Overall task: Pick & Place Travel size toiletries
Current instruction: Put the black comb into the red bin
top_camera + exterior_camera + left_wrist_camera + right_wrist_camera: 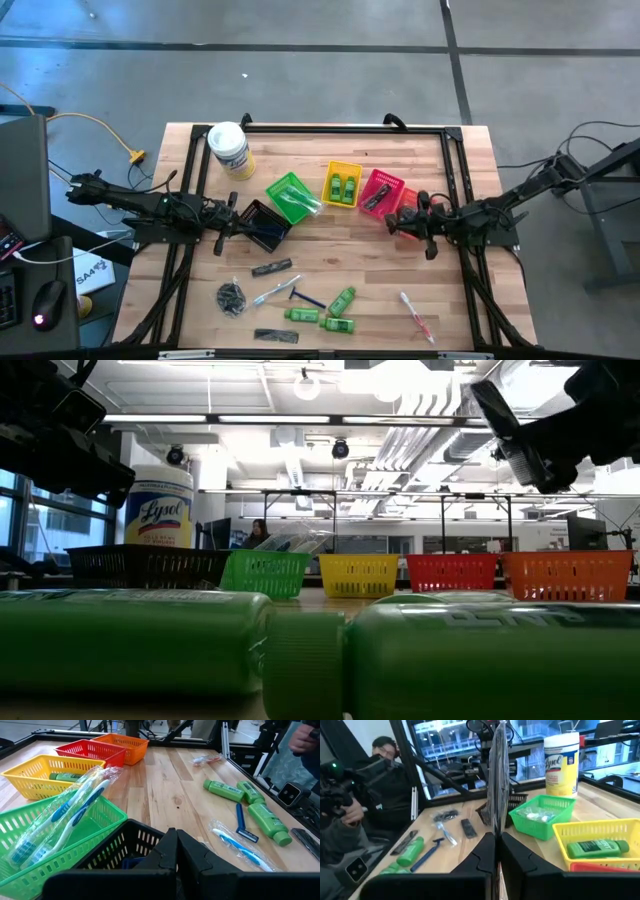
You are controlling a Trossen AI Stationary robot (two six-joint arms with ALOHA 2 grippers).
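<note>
Loose toiletries lie on the near half of the table: green bottles, a blue razor, wrapped toothbrushes, a mesh bundle and black combs. The green basket holds toothbrushes, and the yellow basket holds green bottles. My left gripper is shut at the black basket's rim. My right gripper points level over the orange basket, shut on a thin dark strip that looks like a flat black comb. My right gripper pinches the dark strip between its two fingers, near the strip's middle. The fingers lie level and across it, pointing toward the table's left. The strip stands upright above and below the fingertips, clear of the table.
A white-lidded wipes tub stands at the far left corner. The red basket sits between the yellow and orange ones. A black frame runs around the table. A person stands beyond the table's near edge.
</note>
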